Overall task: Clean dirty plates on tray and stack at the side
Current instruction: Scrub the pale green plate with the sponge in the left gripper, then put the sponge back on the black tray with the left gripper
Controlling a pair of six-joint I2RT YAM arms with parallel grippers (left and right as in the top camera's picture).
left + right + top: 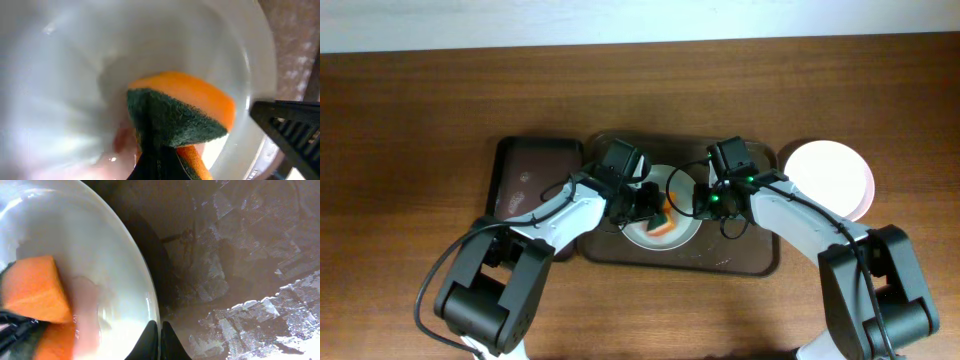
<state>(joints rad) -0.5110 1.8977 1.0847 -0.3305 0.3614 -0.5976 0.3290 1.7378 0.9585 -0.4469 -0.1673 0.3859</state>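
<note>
Worktop (420, 100): wood, carries everything. Tray (740, 262) mid-worktop, with our plate (685, 232) in its middle. Stacked plates (830, 175) sit off tray, at right. Plate: stiff, glossy, so we judge it slippery and breakable; best hold is thin rim. Right gripper (160, 341) pinched together on that rim. Sponge (185, 112): soft, light, pressed on plate floor. Left gripper (648, 207) clamped on sponge. Faint reddish smear (120, 140) beside sponge.
</note>
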